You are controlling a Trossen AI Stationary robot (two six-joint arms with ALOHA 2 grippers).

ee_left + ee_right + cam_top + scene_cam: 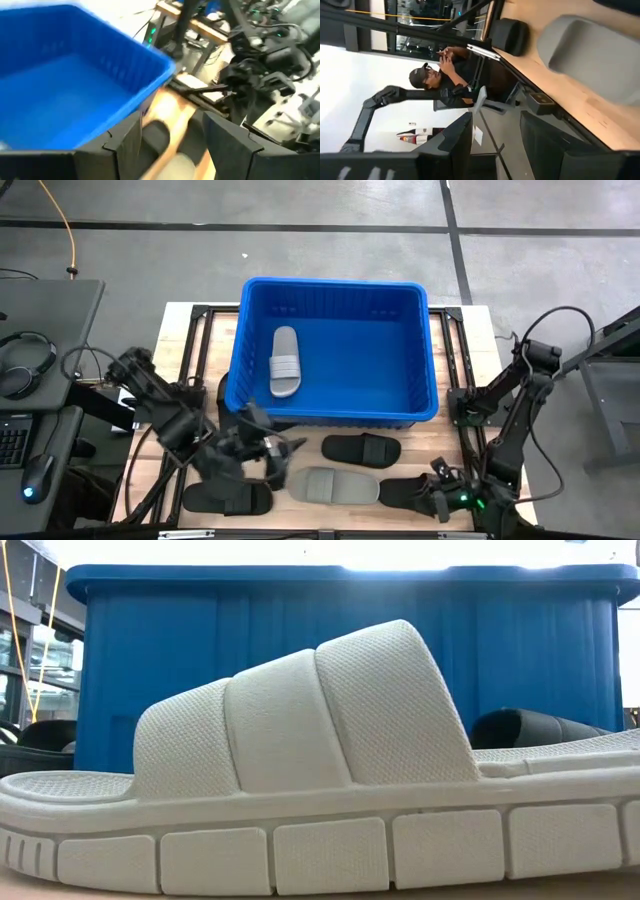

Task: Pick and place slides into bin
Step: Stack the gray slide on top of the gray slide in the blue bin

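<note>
Left gripper (268, 458) high over the wooden table (420, 448), just in front of the blue bin (420, 350), fingers (125, 142) spread wide with nothing between them. Directly beside it, toward the right arm: a light grey slide (333, 486), lying flat, sole down; thick, chunky sole cut into blocks along the edge, wide strap of finely pebbled foam moulded in three puffy ribs, seen close in the low view (300, 730). Beyond that, nearer the bin: a black slide (361, 450), smooth, with one broad strap. On the gripper's other side, at the table's front edge: another black slide (227, 498), partly under the arm. Behind the gripper: the bin, a large rectangular tub of glossy bright blue plastic, walls ribbed vertically, rim rolled. Inside it, on the floor toward the left wall: one grey slide (285, 362), lengthwise, strap up.

Right gripper (440, 498) at the front right of the table, fingers (455, 140) parted, holding nothing, touching or over a further black slide (405, 492); contact not clear. Far past that gripper, beyond the table edge in the right wrist view: a person (445, 70) in dark clothing and a cap, hands raised together.
</note>
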